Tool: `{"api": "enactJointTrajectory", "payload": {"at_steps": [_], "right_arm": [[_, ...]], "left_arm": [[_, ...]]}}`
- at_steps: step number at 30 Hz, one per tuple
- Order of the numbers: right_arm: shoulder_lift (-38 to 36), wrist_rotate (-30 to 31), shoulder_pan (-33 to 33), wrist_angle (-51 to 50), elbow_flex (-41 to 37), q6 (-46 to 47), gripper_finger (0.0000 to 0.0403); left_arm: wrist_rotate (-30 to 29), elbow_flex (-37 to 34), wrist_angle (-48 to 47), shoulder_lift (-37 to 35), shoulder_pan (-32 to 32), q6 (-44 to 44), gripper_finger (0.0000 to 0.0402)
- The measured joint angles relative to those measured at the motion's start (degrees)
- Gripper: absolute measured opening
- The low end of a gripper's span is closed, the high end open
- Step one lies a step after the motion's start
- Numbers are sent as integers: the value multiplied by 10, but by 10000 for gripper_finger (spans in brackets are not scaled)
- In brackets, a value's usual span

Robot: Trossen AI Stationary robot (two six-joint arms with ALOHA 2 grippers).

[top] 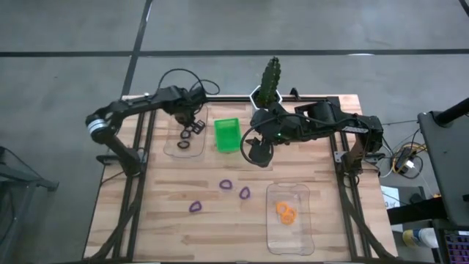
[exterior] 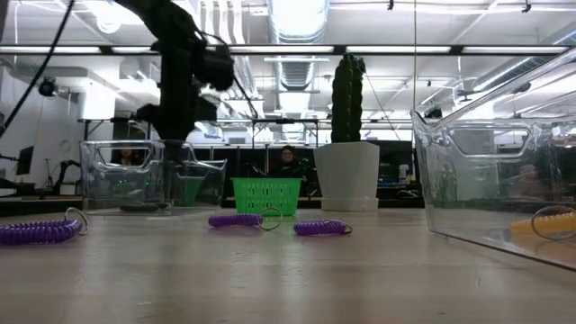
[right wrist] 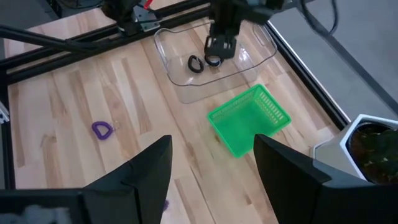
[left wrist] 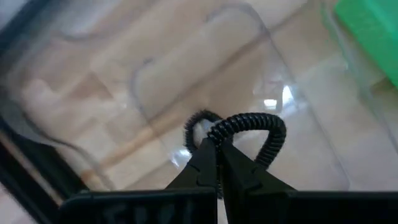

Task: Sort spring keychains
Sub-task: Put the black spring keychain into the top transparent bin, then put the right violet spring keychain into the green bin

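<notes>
Over the clear plastic tray [top: 185, 133] at the table's far left, the left gripper [top: 192, 125] hangs with its jaws pinched together on a black coiled spring keychain [left wrist: 249, 132], whose loop arches above the fingertips in the left wrist view. That view also shows more black coil [left wrist: 200, 124] just behind the loop, though the blur makes it uncertain whether this is part of the same keychain and whether it lies on the tray floor. The high view places a black loop [top: 183, 145] on the tray's floor nearer the front, which the right wrist view confirms as a separate black ring [right wrist: 195, 63] beside the gripper.

The right gripper [top: 258, 152] hovers near the table's middle, just beside the small green mesh bin [top: 226, 135]; its own camera shows the two dark fingers [right wrist: 146, 174] spread wide with nothing between them.

Three purple keychains [top: 226, 184] lie loose on the wooden table [top: 168, 220] between the trays; the low view shows them as stretched coils [exterior: 236, 220], a shape the overhead picture hides. Orange keychains [top: 286, 213] sit in the second clear tray [top: 289, 246] at the front right, seen only partly through its wall from table height. A potted cactus [top: 271, 79] stands at the far edge.
</notes>
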Motion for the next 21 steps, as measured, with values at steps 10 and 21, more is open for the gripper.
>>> {"api": "enactJointTrajectory", "payload": {"at_steps": [10,21], "right_arm": [[0,0,0,0,0,0,219],[0,-1,0,3,-12,1,219]], "left_arm": [[41,-29,-1,53,0,-37,8],[44,-30,-3,23,2,-48,120]]}}
